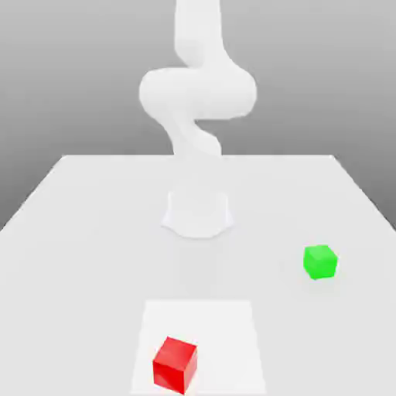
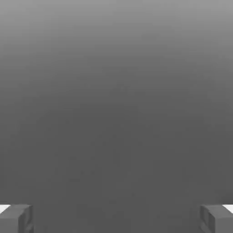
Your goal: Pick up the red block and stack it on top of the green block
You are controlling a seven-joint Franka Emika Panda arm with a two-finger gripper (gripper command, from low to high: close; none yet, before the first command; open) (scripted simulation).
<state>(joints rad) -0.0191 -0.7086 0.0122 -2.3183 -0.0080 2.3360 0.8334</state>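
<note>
Red cube-shaped block (image 1: 175, 365), smooth, flat-faced; on the pale square panel (image 1: 203, 332) of the plain white desk (image 1: 100, 263), near the exterior view's bottom edge. Bright green cube-shaped block (image 1: 320, 262), on the desk toward the exterior view's right. End effector (image 2: 116, 219): open, empty, two grey blocky fingers.

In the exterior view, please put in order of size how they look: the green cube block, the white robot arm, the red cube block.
1. White robot arm
2. Red cube block
3. Green cube block
</note>
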